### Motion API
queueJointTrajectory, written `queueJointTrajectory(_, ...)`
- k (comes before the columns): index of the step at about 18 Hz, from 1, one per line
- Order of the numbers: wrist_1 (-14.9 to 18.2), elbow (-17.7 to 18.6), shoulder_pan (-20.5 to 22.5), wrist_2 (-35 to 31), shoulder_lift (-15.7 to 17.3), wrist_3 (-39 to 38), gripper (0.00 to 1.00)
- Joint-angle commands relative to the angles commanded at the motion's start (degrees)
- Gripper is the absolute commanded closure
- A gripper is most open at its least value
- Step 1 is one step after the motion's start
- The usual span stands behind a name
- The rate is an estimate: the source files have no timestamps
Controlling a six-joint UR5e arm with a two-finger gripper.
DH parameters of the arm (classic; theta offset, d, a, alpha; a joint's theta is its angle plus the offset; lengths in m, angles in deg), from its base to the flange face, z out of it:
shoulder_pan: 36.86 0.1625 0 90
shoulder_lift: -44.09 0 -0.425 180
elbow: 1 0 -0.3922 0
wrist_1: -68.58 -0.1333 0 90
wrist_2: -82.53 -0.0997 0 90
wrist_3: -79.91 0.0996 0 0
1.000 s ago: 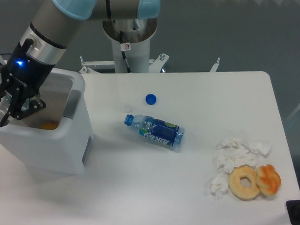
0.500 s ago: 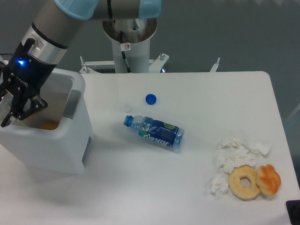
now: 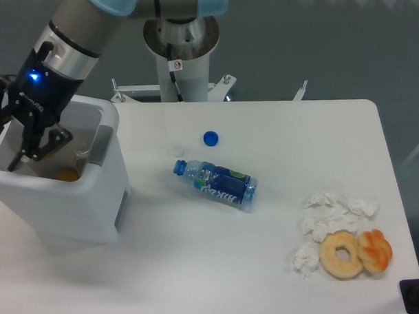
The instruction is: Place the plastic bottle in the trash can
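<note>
Gripper [image 3: 22,147] over trash can [image 3: 70,200] opening, fingers apart, nothing held. Plastic bottle not visible; prob. inside can, can't confirm. Step: release/drop phase. Next: lift arm clear of rim w/o snagging. Labelled bottle [image 3: 215,184] lies on counter [image 3: 279,132].

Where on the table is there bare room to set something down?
Free: the front strip between the trash can and the tissues, and the far right corner beyond the blue cap. Crowded: the labelled bottle mid-table; tissues and pastries front right.
</note>
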Motion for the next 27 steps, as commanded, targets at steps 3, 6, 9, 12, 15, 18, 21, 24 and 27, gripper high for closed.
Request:
queueJointTrajectory(3, 0.26, 0.0, 2.46, -0.44, 0.44, 0.09, 0.0)
queueJointTrajectory(6, 0.26, -0.17, 5.8, -1.41, 0.62, 0.35, 0.0)
queueJointTrajectory(9, 0.35, -2.1, 7.12, -3.41, 0.35, 0.53, 0.0)
queueJointTrajectory(12, 0.61, -2.46, 8.27, -8.42, 0.79, 7.26, 0.0)
queueJointTrajectory(15, 0.97, -2.55, 8.18, -17.2, 1.67, 13.61, 0.0)
queueJointTrajectory(18, 1.14, -2.11, 8.09, -19.34, 2.2, 17.48, 0.0)
queueJointTrajectory(21, 1.49, -0.44, 8.09, -20.9, 3.43, 21.52, 0.0)
queueJointTrajectory(24, 1.84, 0.43, 7.83, -25.92, 4.13, 23.46, 0.0)
queueJointTrajectory(27, 1.85, 0.61, 7.83, -27.94, 4.39, 24.96, 0.0)
